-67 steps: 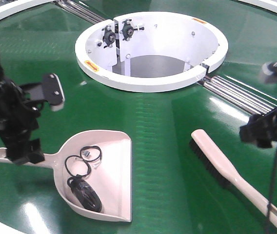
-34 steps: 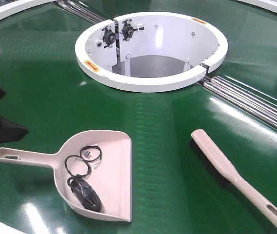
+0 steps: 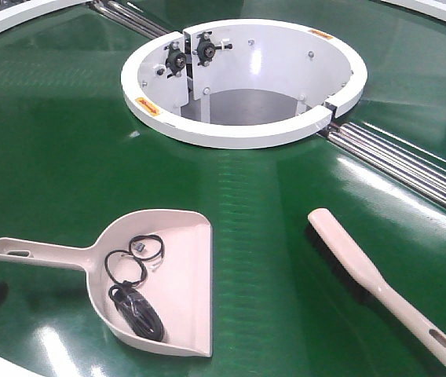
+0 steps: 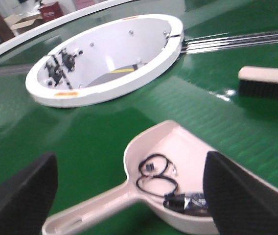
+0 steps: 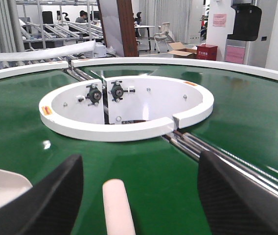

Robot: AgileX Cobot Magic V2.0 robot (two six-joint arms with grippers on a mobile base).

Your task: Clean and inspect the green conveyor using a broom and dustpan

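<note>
Left hand (image 4: pixel 129 196) open back from dustpan (image 4: pixel 178 161), clear

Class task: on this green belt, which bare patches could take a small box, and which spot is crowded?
Free: the belt strip between dustpan and broom, and the wide stretch left of the white ring opening. Crowded: the dustpan's scoop, holding a coiled black cable.

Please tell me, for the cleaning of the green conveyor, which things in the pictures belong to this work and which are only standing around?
Belong to the job:
- green conveyor
- broom
- dustpan, with the black cable lying in it

Only lying about:
- cardboard box on the floor behind
- red box beside it
- chair at the back
</note>
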